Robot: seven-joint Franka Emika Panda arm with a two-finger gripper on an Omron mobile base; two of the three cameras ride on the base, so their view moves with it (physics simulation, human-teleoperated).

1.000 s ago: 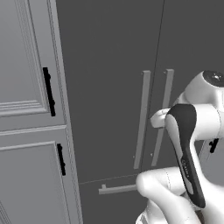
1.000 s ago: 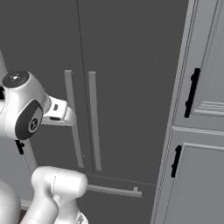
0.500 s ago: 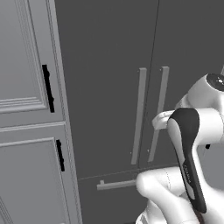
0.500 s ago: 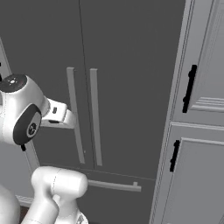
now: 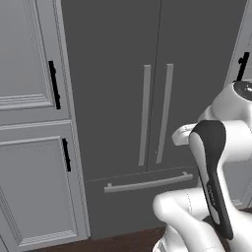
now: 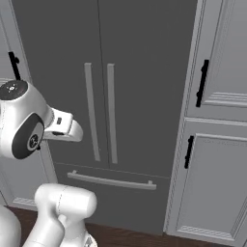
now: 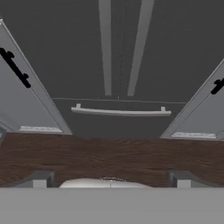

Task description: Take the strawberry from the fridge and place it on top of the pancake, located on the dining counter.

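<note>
The fridge stands straight ahead, tall and dark grey, with both doors shut. Its two light-grey bar handles run side by side down the middle seam. In the hand view the fridge fills the top, and my gripper is open, its fingertips wide apart with nothing between them, still well short of the doors. The strawberry is hidden behind the shut doors. The pancake and the dining counter are out of view.
A horizontal bar handle crosses the bottom drawer. Light-grey panelled cabinets with black handles flank the fridge on both sides. Dark wood floor lies between me and the fridge.
The whole picture has shifted in both base views, so the base has moved in front of the fridge. The doors have stayed shut and the gripper has stayed open.
</note>
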